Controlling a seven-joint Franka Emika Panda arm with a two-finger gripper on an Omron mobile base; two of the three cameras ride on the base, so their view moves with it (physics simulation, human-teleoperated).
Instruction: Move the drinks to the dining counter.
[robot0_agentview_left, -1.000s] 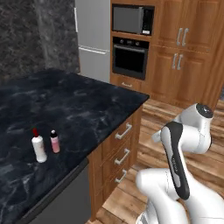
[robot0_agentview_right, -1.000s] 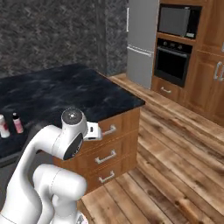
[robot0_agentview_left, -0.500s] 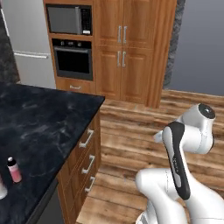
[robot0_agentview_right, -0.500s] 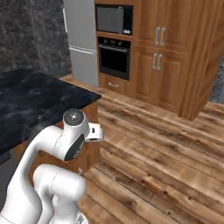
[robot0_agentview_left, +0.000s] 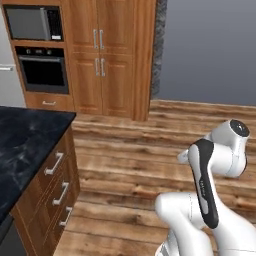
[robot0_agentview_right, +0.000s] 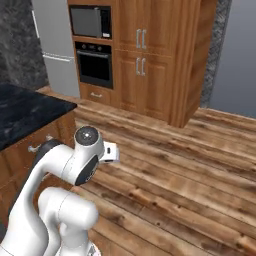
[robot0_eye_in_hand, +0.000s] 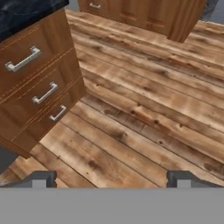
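Note:
The drinks are out of view. A corner of a black marbled counter (robot0_agentview_left: 22, 145) shows at the left, also as counter (robot0_agentview_right: 25, 112) and counter (robot0_eye_in_hand: 26, 11). No sink or faucet shows on it, so I cannot tell whether it is the dining counter. My gripper (robot0_eye_in_hand: 113, 179) is open, its two dark fingertips (robot0_eye_in_hand: 41, 178) far apart with nothing between them. It points down at the wooden floor beside the counter's drawers. The arm is folded close over the base.
Wooden drawers (robot0_eye_in_hand: 39, 87) with steel handles sit under the counter. At the back are a wall oven (robot0_agentview_left: 42, 70) with a microwave (robot0_agentview_left: 32, 22) above it, tall wooden cabinets (robot0_agentview_left: 112, 55), and a steel fridge (robot0_agentview_right: 55, 55). The plank floor (robot0_agentview_left: 150, 150) stretches ahead and right.
The whole picture has swung to the right, so the camera has moved with the base. The counter has slid toward the left edge and the bottles have left the view. The gripper stays open.

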